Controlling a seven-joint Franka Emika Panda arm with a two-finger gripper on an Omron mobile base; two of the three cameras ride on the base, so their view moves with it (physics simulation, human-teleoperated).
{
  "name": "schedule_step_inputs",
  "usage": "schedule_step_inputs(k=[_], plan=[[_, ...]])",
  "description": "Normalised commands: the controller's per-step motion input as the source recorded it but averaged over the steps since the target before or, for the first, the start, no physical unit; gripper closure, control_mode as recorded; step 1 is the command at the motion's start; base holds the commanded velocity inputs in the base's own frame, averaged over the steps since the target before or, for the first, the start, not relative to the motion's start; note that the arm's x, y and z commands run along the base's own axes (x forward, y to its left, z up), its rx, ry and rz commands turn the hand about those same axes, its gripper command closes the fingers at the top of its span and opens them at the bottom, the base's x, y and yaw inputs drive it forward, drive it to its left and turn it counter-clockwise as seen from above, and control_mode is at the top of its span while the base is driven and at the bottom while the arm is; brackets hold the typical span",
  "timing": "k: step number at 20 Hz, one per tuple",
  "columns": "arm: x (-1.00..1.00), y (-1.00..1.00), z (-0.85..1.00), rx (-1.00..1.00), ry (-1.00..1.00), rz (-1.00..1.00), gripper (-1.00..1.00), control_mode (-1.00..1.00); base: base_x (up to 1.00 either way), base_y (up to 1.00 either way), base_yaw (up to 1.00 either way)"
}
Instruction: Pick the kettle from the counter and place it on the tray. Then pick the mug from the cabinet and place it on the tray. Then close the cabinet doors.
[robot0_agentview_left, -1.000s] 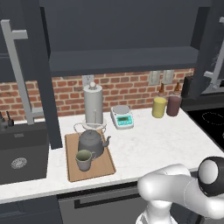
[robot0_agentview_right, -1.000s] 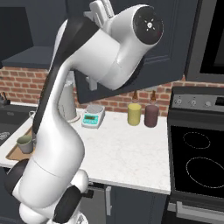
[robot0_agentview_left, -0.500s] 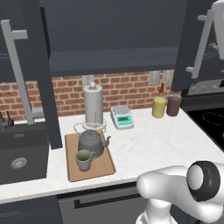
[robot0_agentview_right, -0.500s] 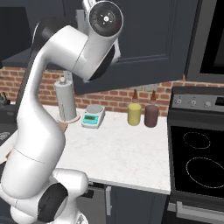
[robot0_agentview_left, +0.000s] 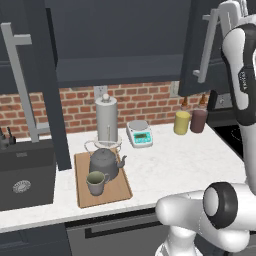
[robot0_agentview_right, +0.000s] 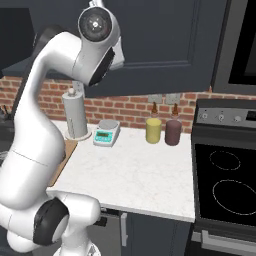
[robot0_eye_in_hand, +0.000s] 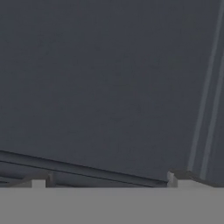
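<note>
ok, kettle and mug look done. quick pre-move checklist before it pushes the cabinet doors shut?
1. Kettle on the tray: ok.
2. Mug on the tray, in front of the kettle: ok.
3. Right cabinet door shut: not ok, it stands open with its bar handle facing out.
4. Left cabinet door shut: not ok, it stands open over the sink side.
5. Gripper at the right door: ok, up beside the upper end of the door's bar handle.
6. Gripper touching the door: cannot tell; the hand view shows a dark panel close up but no clear contact.
</note>
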Motion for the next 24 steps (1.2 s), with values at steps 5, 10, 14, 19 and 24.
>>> schedule_step_inputs(k=[5, 10, 14, 19, 24], plan=[[0.94, 0.0, -0.42, 0.0, -0.04, -0.04, -1.0, -1.0, 0.0, 0.0, 0.0], [0.85, -0.15, -0.43, 0.0, -0.08, -0.01, -1.0, -1.0, 0.0, 0.0, 0.0], [0.84, -0.17, -0.45, 0.0, -0.08, 0.0, -1.0, -1.0, 0.0, 0.0, 0.0], [0.78, -0.19, -0.43, 0.0, -0.09, 0.0, -1.0, -1.0, 0.0, 0.0, 0.0], [0.72, -0.2, -0.43, 0.0, -0.07, -0.01, -1.0, -1.0, 0.0, 0.0, 0.0]])
